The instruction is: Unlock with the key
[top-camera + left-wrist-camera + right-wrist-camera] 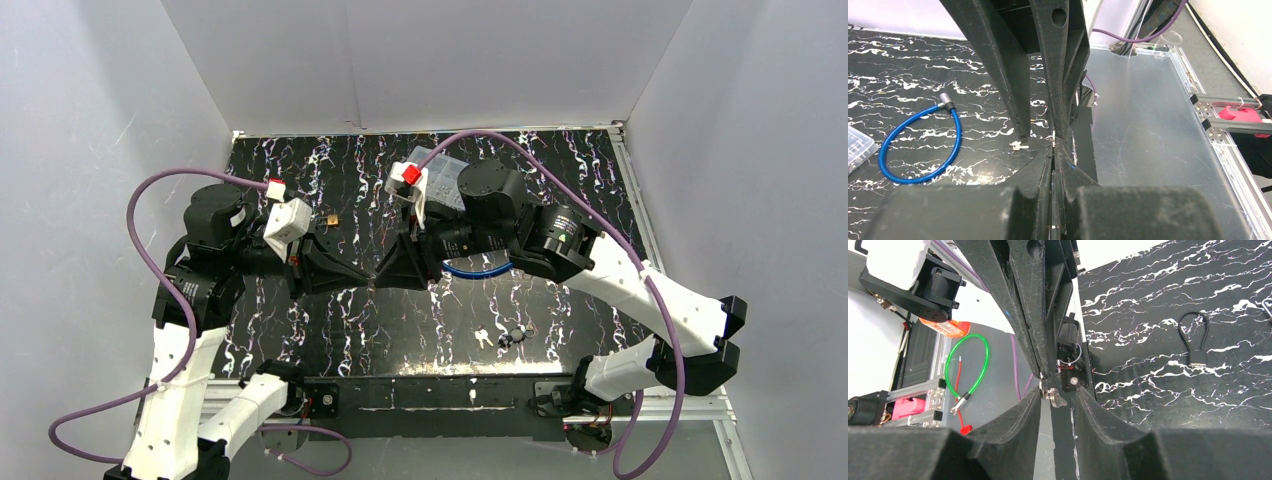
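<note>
Key (1053,396): small, silvery metal, with a rounded end showing. It sits at mid-table, a little nearer than centre, raised above the surface. It sticks out of the tips of the left fingers (1030,305) toward the right arm. Long axis seems to run roughly left-right, along the line where the two arms meet, and slightly tilted. The rest of it is hidden in the clamp, and it is too small to make out teeth or markings.

The left fingers are pressed together on the key, with no gap visible between them.

The right fingers (1008,425) stand apart, one on each side of the key, tip to tip with the left pair. Cannot tell whether either pad touches the metal.

Table (560,170): black with white marbling.

A blue cable lock (946,104) lies in a loop on the table to the right of the meeting point, under the right arm. It has a grey metal end.

A black cable lock (1196,359) lies flat as a short loop, apart from the fingers.

A clear plastic box (445,185) sits toward the far side.

A pale key-like bit (483,337) lies near the near edge.
</note>
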Robot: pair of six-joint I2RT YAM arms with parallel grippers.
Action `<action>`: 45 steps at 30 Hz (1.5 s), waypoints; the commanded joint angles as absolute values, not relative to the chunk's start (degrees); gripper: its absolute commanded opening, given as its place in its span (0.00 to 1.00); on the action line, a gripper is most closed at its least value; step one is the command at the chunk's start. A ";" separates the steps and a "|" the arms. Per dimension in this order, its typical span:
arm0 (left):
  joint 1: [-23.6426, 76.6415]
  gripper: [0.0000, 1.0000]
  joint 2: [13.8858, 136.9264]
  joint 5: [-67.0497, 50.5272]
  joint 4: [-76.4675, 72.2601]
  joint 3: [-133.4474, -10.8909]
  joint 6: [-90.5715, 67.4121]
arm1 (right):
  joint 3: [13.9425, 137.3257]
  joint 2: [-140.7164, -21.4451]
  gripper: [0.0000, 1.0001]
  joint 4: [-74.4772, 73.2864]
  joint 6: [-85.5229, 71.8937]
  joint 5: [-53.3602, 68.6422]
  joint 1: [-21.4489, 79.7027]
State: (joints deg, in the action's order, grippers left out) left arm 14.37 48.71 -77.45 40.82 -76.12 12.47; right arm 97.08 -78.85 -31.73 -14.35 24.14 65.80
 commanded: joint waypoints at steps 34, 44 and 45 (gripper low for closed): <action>14.47 0.00 48.17 -75.41 43.76 -76.11 14.97 | 97.46 -78.68 0.21 -27.88 -13.35 17.43 69.87; 14.47 0.00 48.19 -75.60 44.16 -76.44 15.15 | 94.37 -76.82 0.20 -27.78 -13.66 16.88 70.00; 14.47 0.00 48.18 -75.59 44.19 -76.44 15.08 | 94.05 -76.58 0.22 -27.58 -13.83 17.00 69.99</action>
State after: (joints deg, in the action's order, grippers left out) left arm 14.37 48.53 -74.30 44.18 -75.79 14.48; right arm 95.57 -78.56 -28.56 -14.13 17.32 69.49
